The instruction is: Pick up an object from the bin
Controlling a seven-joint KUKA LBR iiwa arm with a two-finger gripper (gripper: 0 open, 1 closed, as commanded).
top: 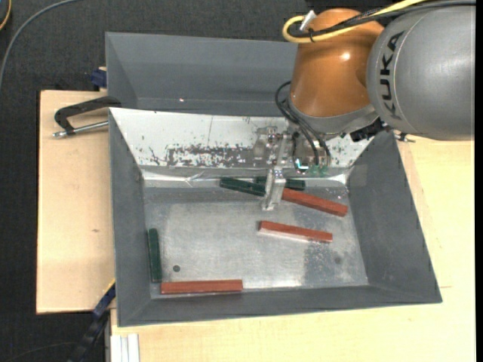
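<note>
At the bin's (128, 217) back, gripper (272, 198) over green bar (243, 186)

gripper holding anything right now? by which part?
Cannot tell. The gripper is down at the back of the bin, between a dark green stick and a red stick.

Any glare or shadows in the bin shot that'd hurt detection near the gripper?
Camera view: strong glare on the back wall of the bin, right behind the gripper, whose metal blends into it. Camera view: the floor sheen is milder, so the green stick and red stick by the gripper read clearly; the side walls are dark.
</note>
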